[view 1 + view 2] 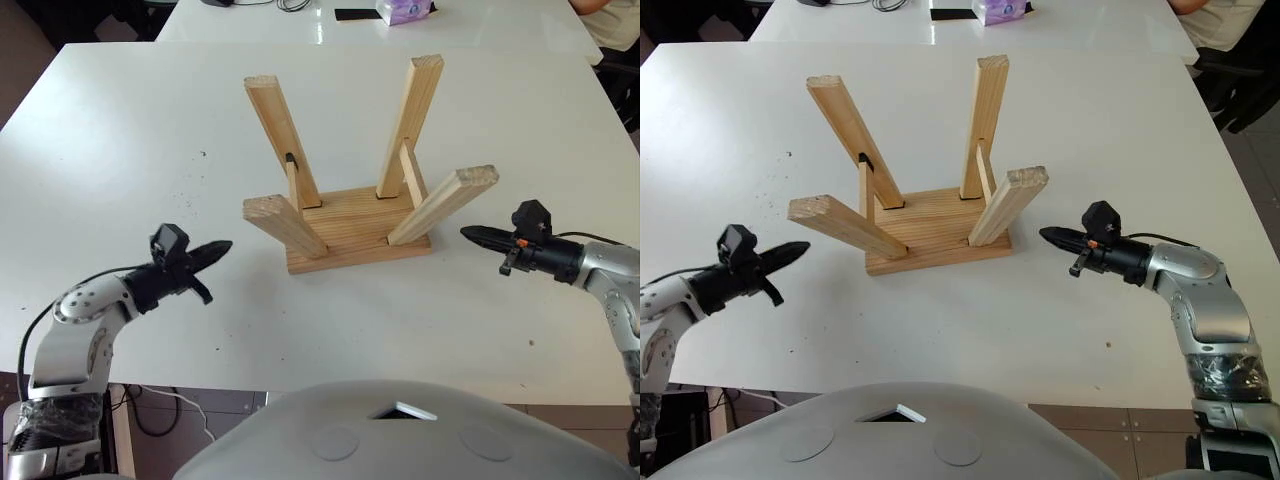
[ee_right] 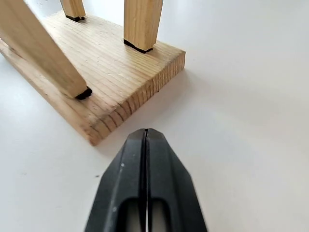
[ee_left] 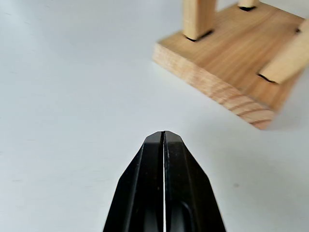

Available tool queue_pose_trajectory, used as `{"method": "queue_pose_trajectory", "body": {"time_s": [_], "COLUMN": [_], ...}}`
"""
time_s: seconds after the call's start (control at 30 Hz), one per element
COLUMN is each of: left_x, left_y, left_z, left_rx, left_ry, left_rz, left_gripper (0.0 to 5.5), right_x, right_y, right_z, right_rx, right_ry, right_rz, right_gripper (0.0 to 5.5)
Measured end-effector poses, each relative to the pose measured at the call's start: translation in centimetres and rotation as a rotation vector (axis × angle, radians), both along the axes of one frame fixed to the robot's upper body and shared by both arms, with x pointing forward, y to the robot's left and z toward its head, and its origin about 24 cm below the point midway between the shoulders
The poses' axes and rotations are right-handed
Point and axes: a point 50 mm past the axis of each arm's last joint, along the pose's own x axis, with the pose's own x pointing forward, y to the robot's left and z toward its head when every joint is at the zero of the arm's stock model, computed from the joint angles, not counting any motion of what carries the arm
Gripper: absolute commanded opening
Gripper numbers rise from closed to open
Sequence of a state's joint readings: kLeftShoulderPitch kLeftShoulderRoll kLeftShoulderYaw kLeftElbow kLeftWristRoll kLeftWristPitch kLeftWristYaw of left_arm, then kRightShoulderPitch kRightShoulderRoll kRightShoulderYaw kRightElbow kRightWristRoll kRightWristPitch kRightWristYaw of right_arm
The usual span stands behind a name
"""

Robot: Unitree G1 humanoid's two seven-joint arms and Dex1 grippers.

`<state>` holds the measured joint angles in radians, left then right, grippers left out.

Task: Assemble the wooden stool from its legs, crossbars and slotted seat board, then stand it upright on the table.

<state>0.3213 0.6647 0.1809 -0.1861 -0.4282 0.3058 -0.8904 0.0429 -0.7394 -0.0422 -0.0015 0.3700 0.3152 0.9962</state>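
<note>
Left gripper (image 1: 222, 247), right gripper (image 1: 468, 233): tapered, black, shut tight, empty. Grainy seat board (image 1: 350, 212) flat on table (image 1: 120, 150), square legs (image 1: 283, 125) upward.

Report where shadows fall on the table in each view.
Left eye view: the pale wooden slotted seat board casts only a faint, soft shadow on the white table. Left wrist view: a soft grey shadow lies beside the board's corner. Right wrist view: a shadow hugs the board's edge nearest the shut black right gripper.

i find no readable text, number or sign; any print on the purple packet (image 1: 405, 10) on the far table (image 1: 500, 25) is too small.
</note>
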Motion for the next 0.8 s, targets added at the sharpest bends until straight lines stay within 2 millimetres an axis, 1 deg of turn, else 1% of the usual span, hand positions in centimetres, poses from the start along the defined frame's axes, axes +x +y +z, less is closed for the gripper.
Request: {"method": "queue_pose_trajectory", "body": {"time_s": [0.07,0.13,0.2,0.3,0.43,0.63,0.8], "left_x": [0.1,0.5,0.9,0.8,0.8,0.6,0.0], "left_y": [-1.8,-3.5,-4.4,-5.0,-4.8,-3.5,-3.7], "left_z": [-1.1,-1.9,-2.2,-2.6,-2.6,-2.5,-2.5], "left_rx": [-0.038,-0.067,-0.066,-0.045,-0.034,0.004,-0.025], "left_ry": [0.006,0.003,-0.01,-0.01,-0.019,-0.018,-0.003], "left_rz": [-0.011,-0.034,-0.054,-0.083,-0.083,-0.084,-0.097], "left_gripper": [0.01,0.01,0.01,0.01,0.01,0.01,0.01], "right_x": [0.2,-0.2,-0.1,0.3,0.7,0.6,0.4], "right_y": [0.8,1.9,2.6,3.3,3.6,3.8,3.9], "right_z": [-1.5,-2.9,-3.1,-3.1,-3.1,-3.2,-3.2], "right_rx": [-0.009,0.006,0.018,0.022,0.02,0.025,0.025], "right_ry": [0.037,0.073,0.071,0.066,0.058,0.057,0.056], "right_rz": [0.019,0.05,0.081,0.112,0.115,0.117,0.116], "right_gripper": [0.0,0.0,0.0,0.0,0.0,0.0,0.0]}}
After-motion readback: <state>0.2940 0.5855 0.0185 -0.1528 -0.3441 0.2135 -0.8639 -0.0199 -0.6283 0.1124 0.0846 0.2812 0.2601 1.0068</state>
